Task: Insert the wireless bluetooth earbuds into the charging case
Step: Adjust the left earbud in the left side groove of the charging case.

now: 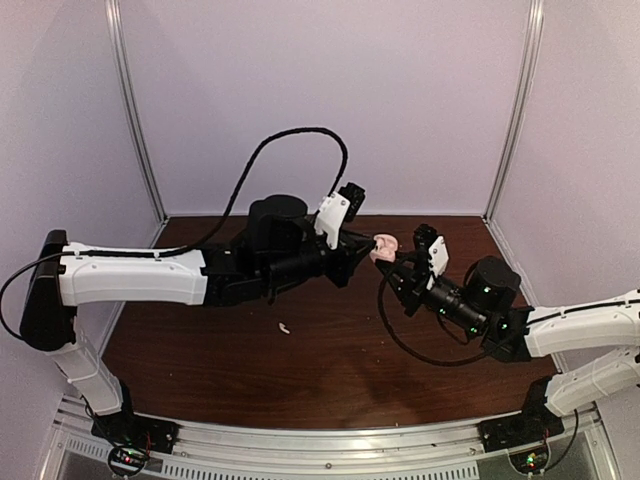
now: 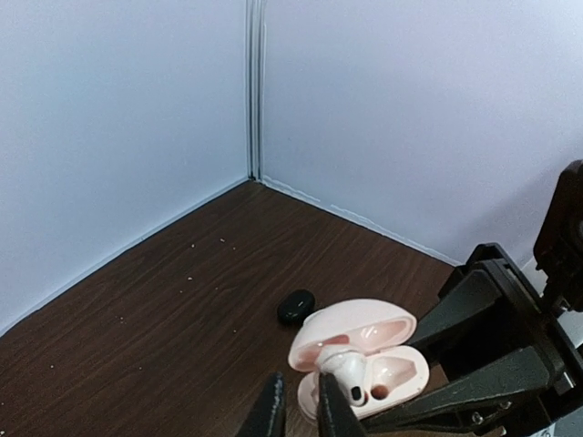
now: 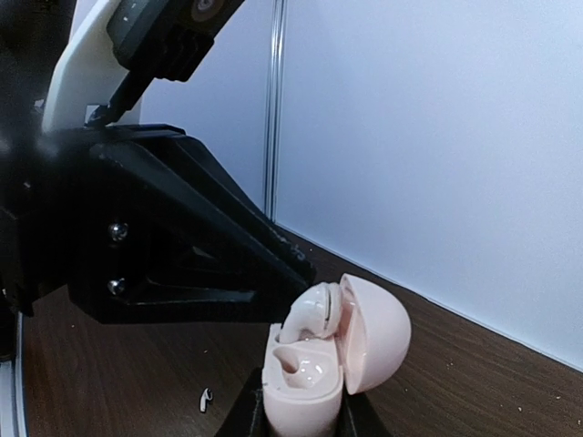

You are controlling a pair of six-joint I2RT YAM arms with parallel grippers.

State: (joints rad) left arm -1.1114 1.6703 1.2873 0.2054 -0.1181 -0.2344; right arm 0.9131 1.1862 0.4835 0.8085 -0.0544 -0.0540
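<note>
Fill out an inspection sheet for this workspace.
Surface: dark wood-grain table, pale specks.
Job's things: open pink charging case, white earbud partly seated in it; loose white earbud and black oval case lying on the table.
Clutter: nothing seen.
Grippers: right gripper shut on the charging case; left gripper at the seated earbud, jaws nearly together, grip unclear.
Cables: black cable arcs high at left, second cable sags at right.
Surroundings: white walls.

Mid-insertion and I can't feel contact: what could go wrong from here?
The earbud sticks up out of its socket, not seated; a push could pop it out onto the table. The case is held only by the right jaws, so pressure may twist it.
</note>
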